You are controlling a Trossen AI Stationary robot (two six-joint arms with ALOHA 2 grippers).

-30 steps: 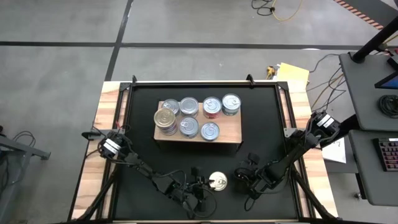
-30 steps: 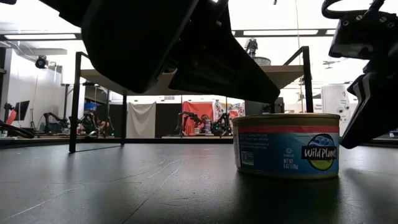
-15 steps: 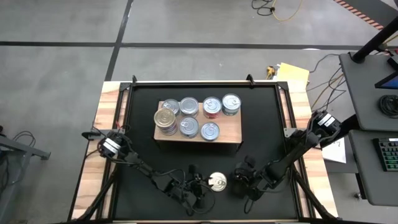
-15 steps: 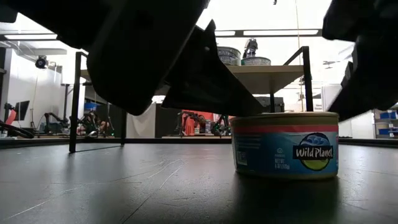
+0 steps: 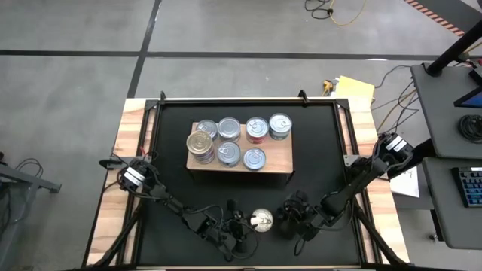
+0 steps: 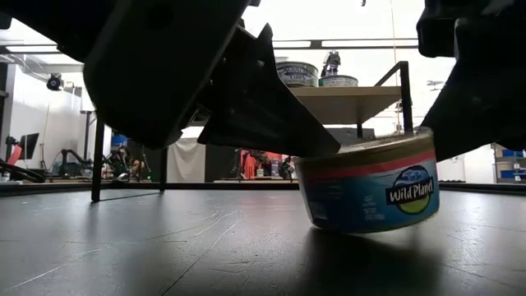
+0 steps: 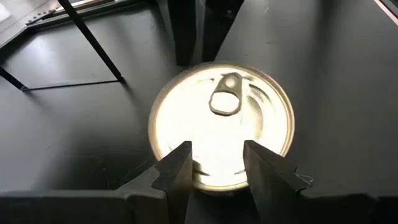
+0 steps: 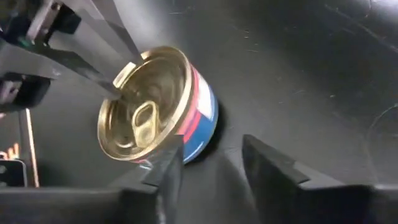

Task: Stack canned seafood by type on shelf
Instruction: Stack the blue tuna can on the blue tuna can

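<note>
A lone blue-labelled tin (image 6: 367, 187) sits tilted on the black mat (image 5: 316, 150), in front of the shelf (image 5: 279, 159) of stacked cans (image 5: 239, 141). The left gripper (image 7: 216, 163) presses on the edge of its lid, jaws narrowly parted and holding nothing. The right gripper (image 8: 208, 160) sits against the tin's raised rim, jaws apart.

Left gripper (image 5: 242, 223) low, fingers parted. Right gripper (image 5: 283, 220) low beside it, fingers parted.
</note>
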